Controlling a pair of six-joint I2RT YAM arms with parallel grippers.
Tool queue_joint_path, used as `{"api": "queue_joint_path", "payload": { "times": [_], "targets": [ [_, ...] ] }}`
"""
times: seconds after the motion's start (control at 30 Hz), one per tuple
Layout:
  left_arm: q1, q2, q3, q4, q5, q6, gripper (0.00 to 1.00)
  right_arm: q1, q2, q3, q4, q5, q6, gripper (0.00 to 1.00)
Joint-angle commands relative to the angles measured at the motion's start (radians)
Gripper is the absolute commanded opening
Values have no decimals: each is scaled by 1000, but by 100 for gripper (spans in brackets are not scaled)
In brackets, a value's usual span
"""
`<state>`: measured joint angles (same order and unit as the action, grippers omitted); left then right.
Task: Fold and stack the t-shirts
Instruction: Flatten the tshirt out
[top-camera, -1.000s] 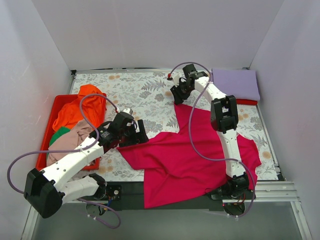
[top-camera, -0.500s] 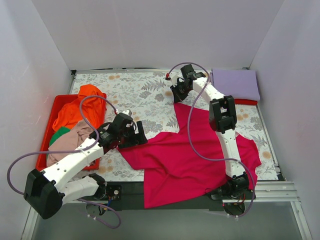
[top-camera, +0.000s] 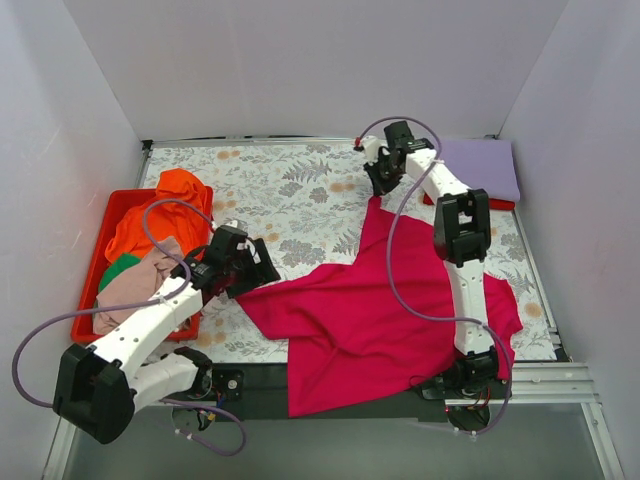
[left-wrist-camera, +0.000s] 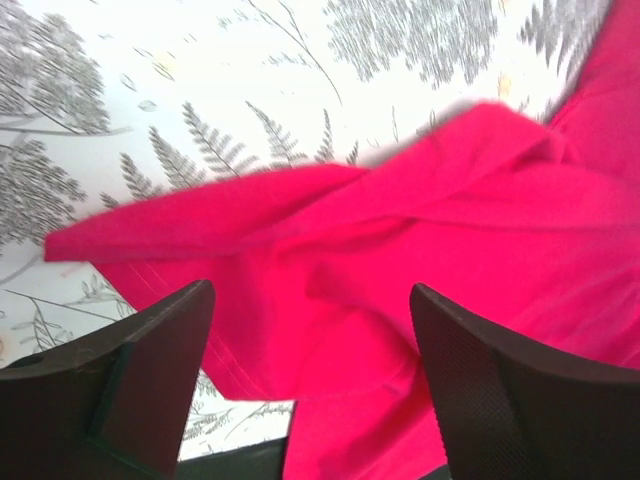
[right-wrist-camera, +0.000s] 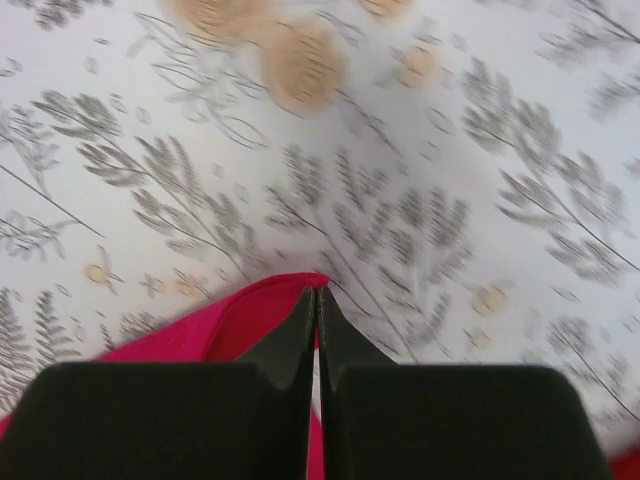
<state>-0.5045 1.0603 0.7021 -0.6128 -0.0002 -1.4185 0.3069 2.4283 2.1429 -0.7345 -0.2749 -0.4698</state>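
A large crimson-red t-shirt (top-camera: 370, 310) lies crumpled across the middle and right of the table, its near part hanging over the front edge. My right gripper (top-camera: 383, 186) is at the far side, shut on the shirt's far corner (right-wrist-camera: 230, 325); in the right wrist view the gripper (right-wrist-camera: 317, 292) pinches the red hem. My left gripper (top-camera: 258, 275) hovers open over the shirt's left corner (left-wrist-camera: 400, 220), its fingers (left-wrist-camera: 160, 340) either side of the cloth and the gripper (left-wrist-camera: 310, 300) gripping nothing. A folded lavender t-shirt (top-camera: 482, 166) lies at the back right.
A red plastic tray (top-camera: 88, 305) at the left holds an orange shirt (top-camera: 160, 215), a beige-pink one (top-camera: 135, 290) and a green one (top-camera: 118, 267). A red edge (top-camera: 495, 203) shows under the lavender shirt. White walls enclose the fern-patterned table (top-camera: 280, 185).
My right gripper has moved right and farther back with the shirt's far corner, pulling that part taut. The left gripper has shifted slightly left, its jaws a little narrower.
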Motion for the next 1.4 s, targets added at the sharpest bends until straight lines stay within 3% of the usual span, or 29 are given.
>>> {"api": "queue_joint_path", "payload": {
  "times": [0.0, 0.17, 0.47, 0.67, 0.8, 0.97, 1.1, 1.3, 1.37],
  "targets": [
    [82, 18, -4, 53, 37, 30, 76, -75, -126, -27, 35, 49, 10, 1],
    [171, 95, 7, 82, 72, 85, 69, -134, -179, -104, 47, 31, 13, 1],
    [179, 78, 33, -21, 101, 92, 61, -155, -248, -150, 55, -26, 14, 1],
    [179, 82, 138, -158, -28, 75, 61, -155, -275, -146, 53, -46, 20, 1],
    [179, 145, 152, -255, -95, 0, 58, -155, -288, -146, 53, -56, 25, 1],
    [179, 60, 38, -263, -145, -213, 48, -155, -307, -175, 55, -78, 28, 1],
    [181, 58, 20, -292, -210, -319, 46, -155, -310, -184, 55, -81, 26, 1],
    [181, 67, -3, -256, -182, -326, 41, -155, -328, -201, 55, -90, 28, 1],
    [181, 104, -9, -232, -156, -313, 35, -155, -330, -204, 55, -93, 31, 1]
  ]
}}
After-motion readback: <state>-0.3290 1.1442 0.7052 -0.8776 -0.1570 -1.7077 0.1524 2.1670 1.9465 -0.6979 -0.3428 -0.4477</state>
